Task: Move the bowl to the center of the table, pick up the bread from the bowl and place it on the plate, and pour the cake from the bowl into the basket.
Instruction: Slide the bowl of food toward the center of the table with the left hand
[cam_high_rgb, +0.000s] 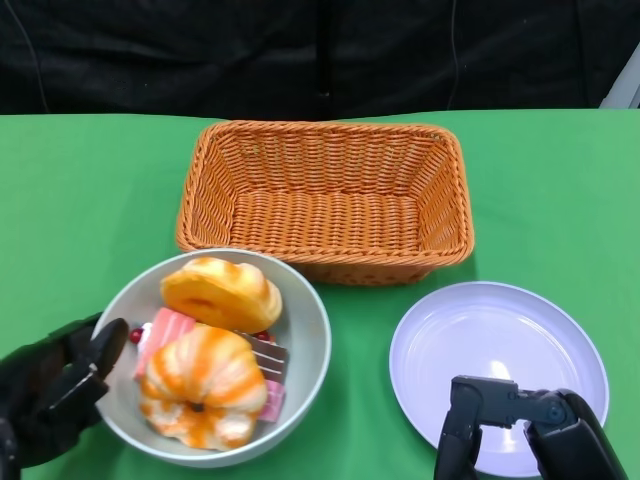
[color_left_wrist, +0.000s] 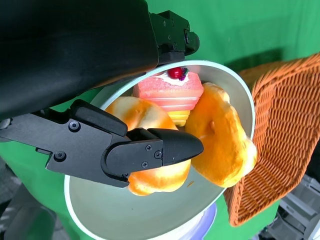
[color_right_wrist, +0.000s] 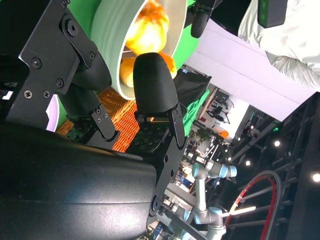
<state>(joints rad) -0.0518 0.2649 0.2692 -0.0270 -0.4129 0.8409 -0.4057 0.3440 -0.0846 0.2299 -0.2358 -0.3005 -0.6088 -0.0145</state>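
Head view: bowl (cam_high_rgb: 305, 340) sits front-left on the green tabletop (cam_high_rgb: 80, 200), just before the wicker basket (cam_high_rgb: 325, 200) and beside the white plate (cam_high_rgb: 498, 360). It holds two bread rolls (cam_high_rgb: 205, 385) and a pink cake slice (cam_high_rgb: 165, 328). Left robot hand (cam_high_rgb: 55, 385) is at the bowl's left rim, fingers apart, looks like touching, not gripping. Right robot hand (cam_high_rgb: 525, 425) is over the plate's near edge, fingers closed, holding nothing.

Right wrist view: right-hand fingers (color_right_wrist: 155, 85) closed, bowl (color_right_wrist: 107, 40) beyond.

Left wrist view: fingers (color_left_wrist: 165, 147) flank the bowl (color_left_wrist: 150, 220) rim; basket (color_left_wrist: 285, 135) adjacent.
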